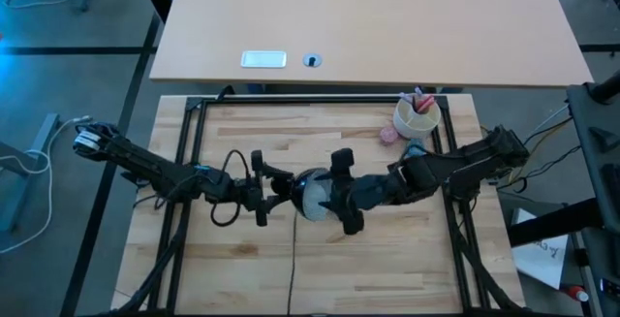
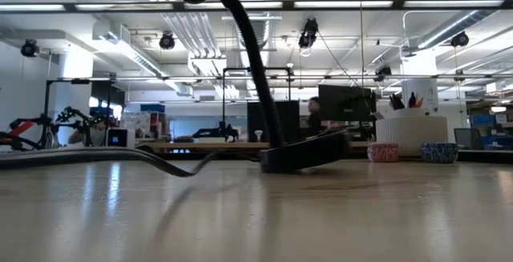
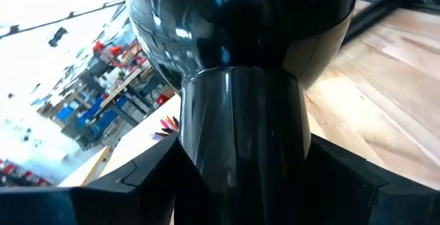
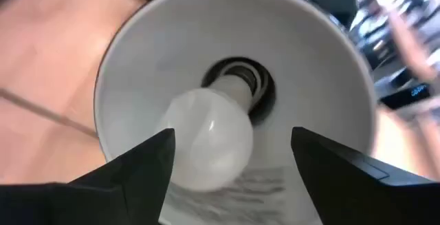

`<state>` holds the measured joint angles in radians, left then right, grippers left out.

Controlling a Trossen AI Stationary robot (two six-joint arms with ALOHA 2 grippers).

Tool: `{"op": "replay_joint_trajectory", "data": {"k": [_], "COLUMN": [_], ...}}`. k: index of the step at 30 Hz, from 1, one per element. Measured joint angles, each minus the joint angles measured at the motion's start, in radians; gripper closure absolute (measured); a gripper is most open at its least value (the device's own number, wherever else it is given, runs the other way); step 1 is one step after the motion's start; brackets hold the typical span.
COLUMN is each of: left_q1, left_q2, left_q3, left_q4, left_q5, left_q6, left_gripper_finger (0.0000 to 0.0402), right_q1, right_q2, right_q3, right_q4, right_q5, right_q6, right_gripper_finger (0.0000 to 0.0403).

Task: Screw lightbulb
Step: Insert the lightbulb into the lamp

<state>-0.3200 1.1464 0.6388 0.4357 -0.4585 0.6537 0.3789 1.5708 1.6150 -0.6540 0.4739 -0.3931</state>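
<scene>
the bulb (image 4: 210,139) sits neck-first in the shade's (image 4: 330,80) socket, dead ahead of the open, empty right claw (image 4: 234,166), axis in line (left claw (image 3: 240,177) grips the lamp neck (image 3: 240,129)).

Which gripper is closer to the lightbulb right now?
Right. The right gripper has its fingers either side of the lightbulb inside the shade; the left gripper clasps the lamp's neck behind the shade.

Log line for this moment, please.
bulb: neck in socket | right hand: open around bulb | left hand: on lamp neck
</scene>
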Motion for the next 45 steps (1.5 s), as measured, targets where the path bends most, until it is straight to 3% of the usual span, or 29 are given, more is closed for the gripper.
{"op": "replay_joint_trajectory", "data": {"k": [5,9,14,19,26,37,45], "left_q1": [0.082,0.210,0.349,0.382,0.382,0.380,0.380], "left_q2": [-0.051,-0.072,-0.080,-0.080,-0.075,-0.074,-0.074], "left_q3": [0.000,-0.002,-0.002,0.018,0.059,0.060,0.062], "left_q4": [-0.071,-0.097,-0.107,-0.137,-0.209,-0.215,-0.218], "left_q5": [0.113,0.291,0.497,0.545,0.542,0.531,0.531], "left_q6": [0.058,0.101,0.104,0.113,0.106,0.095,0.094], "left_gripper_finger": [0.0147,0.0147,0.0147,0.0147,0.0147,0.0147,0.0147], "right_q1": [-0.003,-0.004,-0.006,-0.008,-0.045,-0.054,-0.053], "right_q2": [0.039,0.082,0.120,0.139,0.134,0.082,0.083], "right_q3": [0.000,0.000,0.001,0.001,0.001,0.000,-0.038], "right_q4": [0.006,0.014,0.023,0.022,0.036,-0.015,-0.019], "right_q5": [0.062,0.112,0.247,0.326,0.332,0.314,0.270], "right_q6": [-0.185,-0.252,-0.268,-0.290,-0.057,0.560,0.711], "right_gripper_finger": [0.0114,0.0115,0.0124,0.0127,0.0121,0.0116,0.0101]}}
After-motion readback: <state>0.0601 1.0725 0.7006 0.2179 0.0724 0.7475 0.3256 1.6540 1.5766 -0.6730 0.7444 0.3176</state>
